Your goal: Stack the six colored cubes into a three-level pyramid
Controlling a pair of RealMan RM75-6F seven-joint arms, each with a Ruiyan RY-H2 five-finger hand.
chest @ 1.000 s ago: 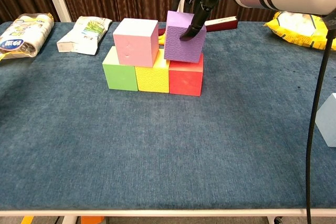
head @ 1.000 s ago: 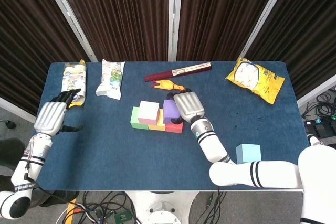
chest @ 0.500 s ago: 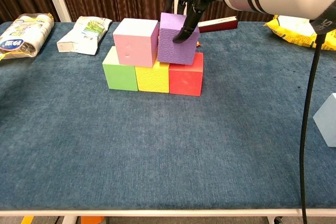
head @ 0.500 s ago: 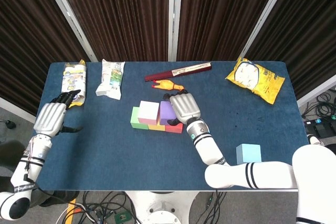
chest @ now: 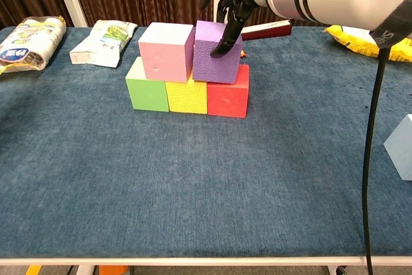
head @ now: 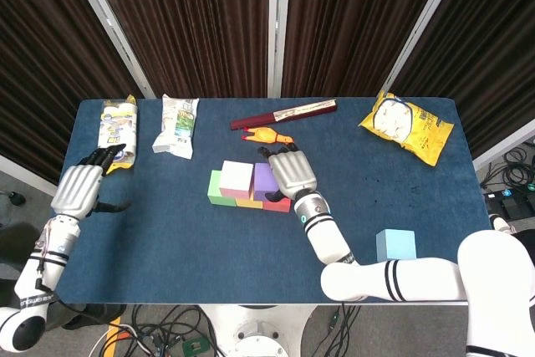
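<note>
chest view, right robot hand (chest: 226, 6) gripping purple cube (chest: 216, 61), blue cube (chest: 402, 148) cut off, left robot hand (head: 79, 188) empty, fingers apart

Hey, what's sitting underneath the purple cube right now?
The purple cube rests on the bottom row, across the yellow cube and the red cube, beside the pink cube. The right hand covers its back, so the far edge is hidden.
</note>
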